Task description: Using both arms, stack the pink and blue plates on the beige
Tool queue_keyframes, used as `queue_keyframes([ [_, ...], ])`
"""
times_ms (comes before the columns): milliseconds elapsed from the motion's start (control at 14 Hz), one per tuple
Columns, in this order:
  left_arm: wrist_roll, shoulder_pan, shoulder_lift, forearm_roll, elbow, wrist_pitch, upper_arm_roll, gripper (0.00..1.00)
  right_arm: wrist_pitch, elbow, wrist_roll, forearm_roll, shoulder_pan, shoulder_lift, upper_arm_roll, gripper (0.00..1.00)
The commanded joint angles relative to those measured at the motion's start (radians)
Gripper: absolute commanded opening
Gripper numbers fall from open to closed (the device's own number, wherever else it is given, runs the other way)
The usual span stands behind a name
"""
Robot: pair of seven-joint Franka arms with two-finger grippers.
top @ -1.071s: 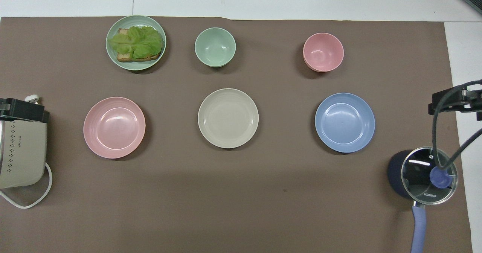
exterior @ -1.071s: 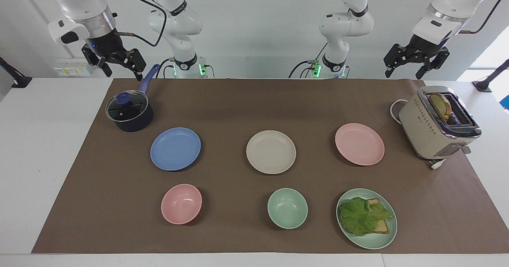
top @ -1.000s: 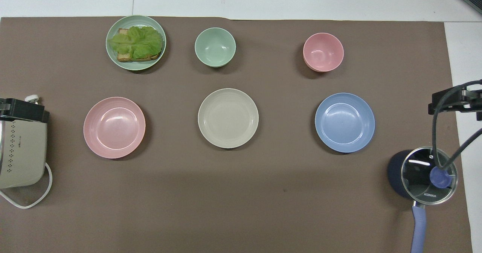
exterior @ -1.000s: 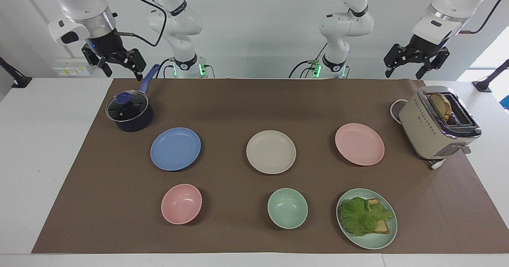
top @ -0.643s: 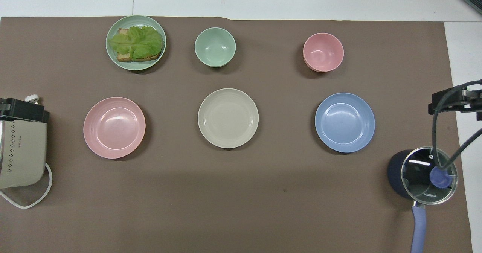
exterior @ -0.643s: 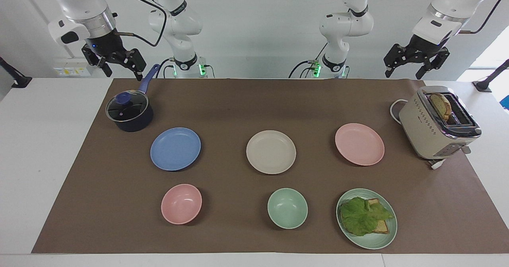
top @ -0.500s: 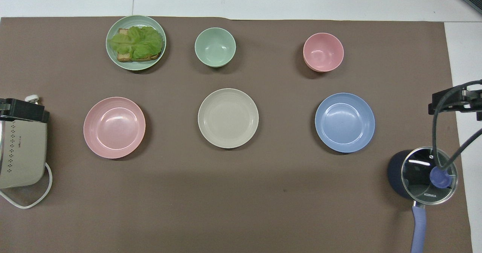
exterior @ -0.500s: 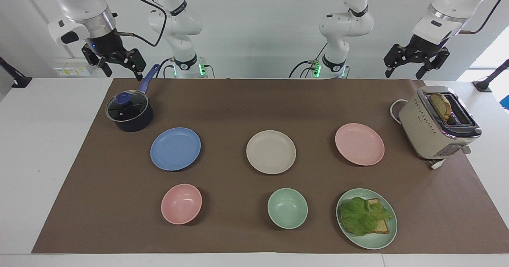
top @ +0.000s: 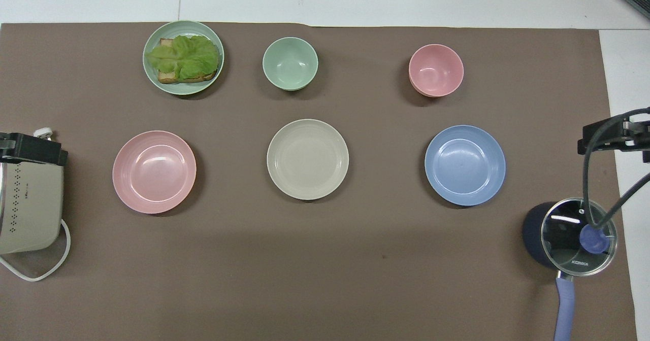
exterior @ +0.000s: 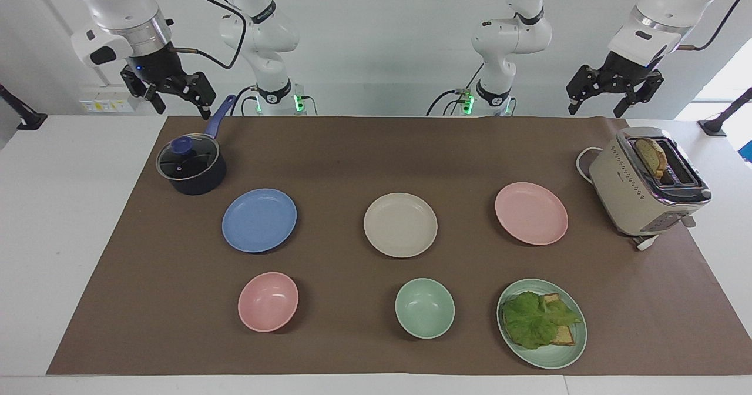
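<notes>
Three plates lie in a row across the brown mat. The beige plate (exterior: pixel 400 225) (top: pixel 307 159) is in the middle. The blue plate (exterior: pixel 259 220) (top: pixel 465 165) lies toward the right arm's end and the pink plate (exterior: pixel 531 213) (top: pixel 154 172) toward the left arm's end. All three are bare and apart from one another. My right gripper (exterior: pixel 182 108) (top: pixel 612 138) hangs open and empty, high up near the pot. Above the mat's edge by the toaster, my left gripper (exterior: pixel 594 110) (top: pixel 31 149) is also open and empty.
A dark pot (exterior: pixel 191 166) with a glass lid stands near the blue plate. A toaster (exterior: pixel 646 180) holding bread stands beside the pink plate. Farther from the robots are a pink bowl (exterior: pixel 268 301), a mint bowl (exterior: pixel 425 308) and a green plate (exterior: pixel 567 354) of lettuce and bread.
</notes>
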Motion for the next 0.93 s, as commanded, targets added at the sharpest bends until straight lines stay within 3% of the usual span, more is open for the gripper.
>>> queue_keyframes([
  [0, 0.001, 0.009, -0.02, -0.009, -0.049, 0.028, -0.002, 1.0, -0.004, 0.004, 0.006, -0.003, -0.009, -0.005, 0.006, 1.0],
  [286, -0.002, 0.012, -0.012, -0.009, -0.09, 0.089, -0.002, 1.0, -0.004, 0.004, 0.006, -0.003, -0.009, -0.005, 0.006, 1.0],
  [857, 0.002, 0.047, 0.031, -0.009, -0.268, 0.33, -0.001, 1.0, -0.004, 0.004, 0.006, -0.003, -0.009, -0.005, 0.005, 1.0],
])
